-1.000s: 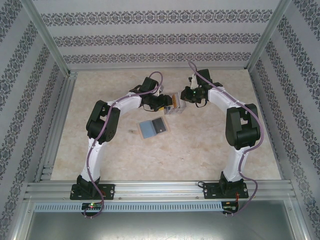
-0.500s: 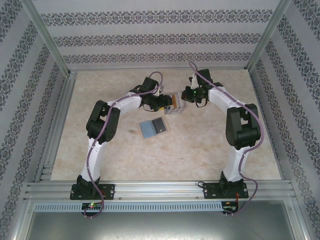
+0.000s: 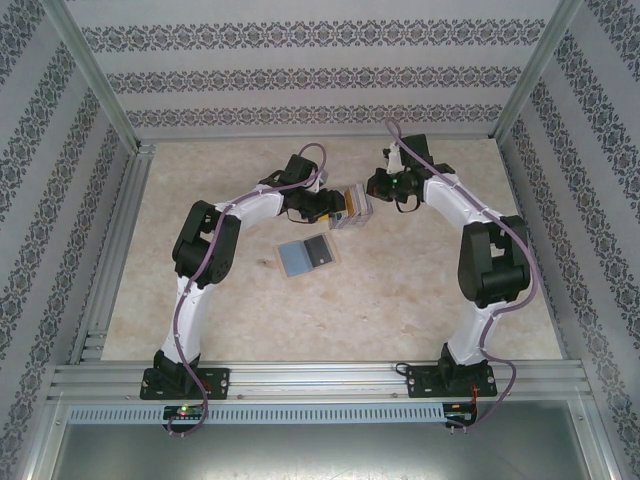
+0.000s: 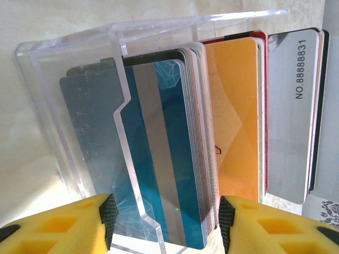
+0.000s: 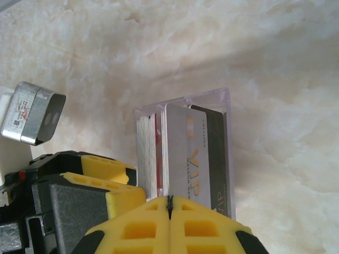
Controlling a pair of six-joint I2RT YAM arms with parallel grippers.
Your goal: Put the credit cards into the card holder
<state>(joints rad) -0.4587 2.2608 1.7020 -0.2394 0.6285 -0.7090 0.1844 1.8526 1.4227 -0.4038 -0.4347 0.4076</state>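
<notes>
Clear plastic tray stands at far centre of the table, packed w/ the credit cards on edge: a blue/grey stack, an orange card and a silver numbered card. Left gripper is at the tray's left end, fingers wide, one pad either side of the blue stack, not visibly pressing. Right gripper is at the tray's right end, pads pressed together w/ nothing seen btw them, just beside a grey VIP card. Card holder lies open, grey-blue side up, nearer the arm bases, apart from both grippers.

Risks: the left fingers span many cards plus a tray wall, so closing could prob. grab a whole bunch or the tray itself & drag it. The right pads, closed as they are, can't pinch a card; a nudge could tip the tray.

Vs 1 s ago: the right arm's elbow has swung out right & nearer, w/ the wrist shifted slightly. Left arm, tray & holder look approx unchanged.
</notes>
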